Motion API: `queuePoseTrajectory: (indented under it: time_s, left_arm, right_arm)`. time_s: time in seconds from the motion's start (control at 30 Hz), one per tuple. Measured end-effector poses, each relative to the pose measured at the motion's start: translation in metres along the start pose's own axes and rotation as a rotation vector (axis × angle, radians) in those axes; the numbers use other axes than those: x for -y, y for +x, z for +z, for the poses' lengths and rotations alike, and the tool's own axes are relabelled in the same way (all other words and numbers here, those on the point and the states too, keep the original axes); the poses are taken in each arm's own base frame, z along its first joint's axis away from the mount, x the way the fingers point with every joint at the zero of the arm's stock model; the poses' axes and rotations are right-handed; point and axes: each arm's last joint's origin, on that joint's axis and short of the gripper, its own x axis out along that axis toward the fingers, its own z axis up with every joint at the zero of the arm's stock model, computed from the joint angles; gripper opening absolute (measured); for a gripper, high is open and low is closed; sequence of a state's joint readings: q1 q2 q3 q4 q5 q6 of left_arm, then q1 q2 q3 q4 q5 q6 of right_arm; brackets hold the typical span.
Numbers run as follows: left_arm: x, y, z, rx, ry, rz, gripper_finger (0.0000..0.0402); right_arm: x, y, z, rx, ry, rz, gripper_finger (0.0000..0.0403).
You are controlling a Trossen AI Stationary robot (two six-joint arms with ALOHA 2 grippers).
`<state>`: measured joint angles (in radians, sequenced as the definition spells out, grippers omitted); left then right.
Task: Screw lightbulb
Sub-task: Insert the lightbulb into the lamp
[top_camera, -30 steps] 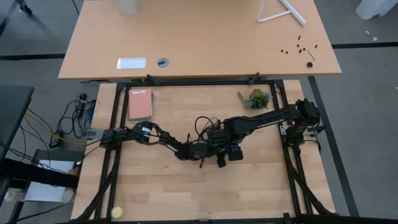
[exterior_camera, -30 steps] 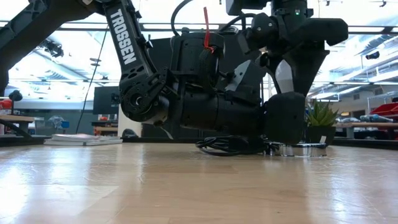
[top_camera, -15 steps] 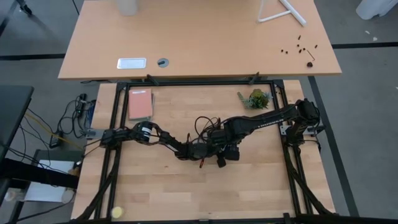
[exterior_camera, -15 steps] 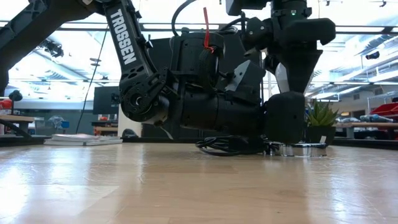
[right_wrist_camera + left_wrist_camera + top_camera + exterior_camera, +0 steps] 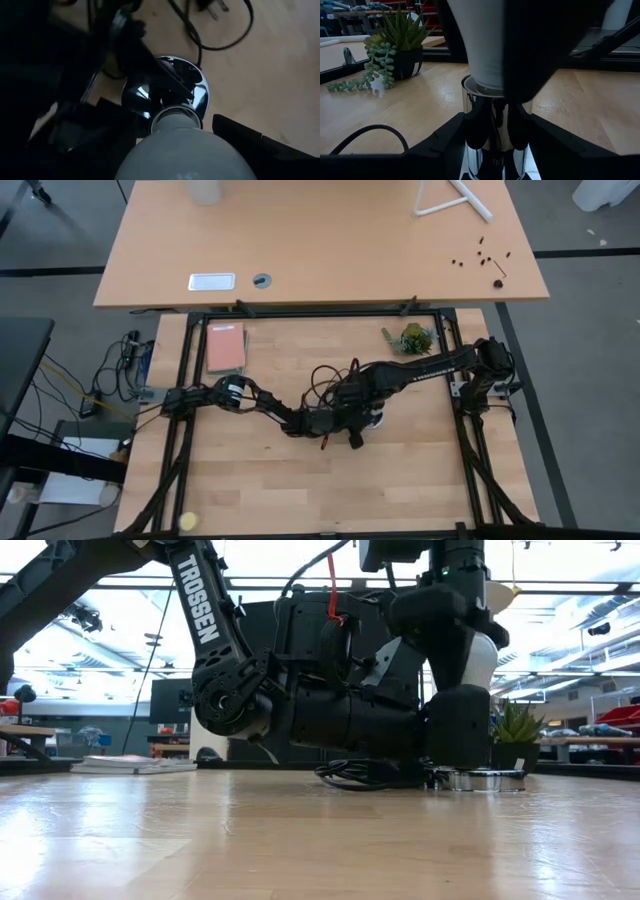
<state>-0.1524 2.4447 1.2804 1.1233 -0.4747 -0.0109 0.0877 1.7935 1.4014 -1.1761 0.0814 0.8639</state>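
The white lightbulb [image 5: 186,150] stands upright with its greyish base in the neck of the round silvery socket [image 5: 167,95]. The socket's disc [image 5: 487,780] rests flat on the table near its middle. Its black cord [image 5: 220,30] trails over the wood. My right gripper [image 5: 182,145] reaches down from above and is shut on the bulb. My left gripper [image 5: 492,135] lies level just above the table, coming from the left, shut on the socket's shiny stem. In the high view both grippers [image 5: 360,415] meet over the socket and hide most of it. My left gripper pinches the socket's chrome stem [image 5: 490,125] between its two fingers, one finger [image 5: 457,135] on either side. The fingers come level from the table's left. The socket stands upright with its disc on the table. My right gripper holds the bulb's wide glass part [image 5: 150,155] between its two fingers, one finger [image 5: 107,132] on each side. They point straight down from above. The bulb stands upright, its screw base [image 5: 175,116] in the socket's neck.
A small potted plant [image 5: 410,338] stands at the far right of the table and a pink book [image 5: 225,347] at the far left. A yellow ball [image 5: 188,521] lies at the near left corner. The near half of the table holds nothing else.
My right gripper has rolled about its downward-pointing line while staying over the socket, still shut on the bulb. The left gripper and the socket have kept still.
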Motion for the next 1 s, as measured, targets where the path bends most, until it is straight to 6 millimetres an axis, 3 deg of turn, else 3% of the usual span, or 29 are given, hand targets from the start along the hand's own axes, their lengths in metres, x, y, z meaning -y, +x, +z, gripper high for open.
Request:
queuePoseTrajectory:
  time_s: [0.17, 0.27, 0.47, 0.77, 1.0]
  left_arm:
    - [0.0, 0.0, 0.0, 0.0, 0.011, 0.0, 0.02]
    - [0.0, 0.0, 0.0, 0.0, 0.016, 0.0, 0.02]
    - [0.0, 0.0, 0.0, 0.0, 0.014, 0.0, 0.02]
    - [-0.001, 0.0, 0.0, 0.001, 0.008, 0.003, 0.02]
    - [-0.001, 0.0, 0.0, 0.0, 0.008, 0.002, 0.02]
  right_arm:
    - [0.002, 0.001, 0.003, -0.006, 0.147, 0.008, 0.0271]
    - [0.003, 0.001, 0.004, -0.023, 0.142, 0.018, 0.0271]
    - [0.004, 0.0, 0.005, -0.029, -0.008, 0.018, 0.0283]
    - [-0.001, -0.017, 0.005, 0.005, -0.276, 0.002, 0.0328]
    - [-0.004, -0.019, -0.001, -0.023, -0.6, 0.008, 0.0331]
